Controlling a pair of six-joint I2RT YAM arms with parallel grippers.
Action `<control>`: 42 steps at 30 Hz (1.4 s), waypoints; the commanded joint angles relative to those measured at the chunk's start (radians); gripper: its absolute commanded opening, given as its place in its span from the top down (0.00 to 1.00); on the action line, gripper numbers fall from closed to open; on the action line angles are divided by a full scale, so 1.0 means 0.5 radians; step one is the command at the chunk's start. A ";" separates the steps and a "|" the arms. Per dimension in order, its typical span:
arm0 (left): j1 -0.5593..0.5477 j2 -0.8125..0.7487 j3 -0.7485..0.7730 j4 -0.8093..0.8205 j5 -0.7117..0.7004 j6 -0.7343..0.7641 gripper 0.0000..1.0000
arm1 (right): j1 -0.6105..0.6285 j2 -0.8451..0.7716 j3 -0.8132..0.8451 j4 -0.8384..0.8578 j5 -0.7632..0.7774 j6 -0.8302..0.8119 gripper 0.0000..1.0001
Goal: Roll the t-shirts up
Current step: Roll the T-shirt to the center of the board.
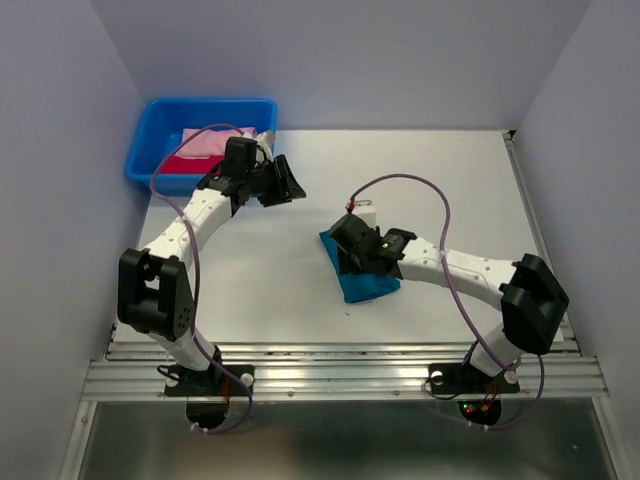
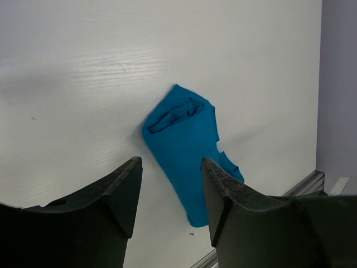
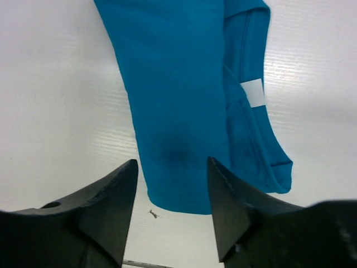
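Note:
A teal-blue t-shirt [image 1: 366, 283] lies folded into a narrow bundle on the white table, right of centre. My right gripper [image 1: 338, 236] hovers over the shirt. In the right wrist view that gripper [image 3: 172, 167] is open and empty, just above the shirt [image 3: 178, 95], whose white label [image 3: 254, 92] shows. My left gripper [image 1: 283, 185] hangs near the tub, apart from the shirt. In the left wrist view the left gripper [image 2: 170, 167] is open and empty, with the shirt [image 2: 184, 142] further off. Pink [image 1: 215, 140] and red [image 1: 185, 165] t-shirts lie in the tub.
A bright-blue plastic tub [image 1: 160, 120] stands at the table's back left corner. A metal rail [image 1: 340, 375] runs along the near edge of the table. Grey walls close in both sides. A tiny dark speck [image 3: 152, 213] lies by the shirt's near end.

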 commanded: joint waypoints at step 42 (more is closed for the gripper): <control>0.207 -0.358 -0.415 -0.170 -0.009 0.219 0.27 | 0.577 0.371 -0.013 -0.141 0.404 -0.434 0.04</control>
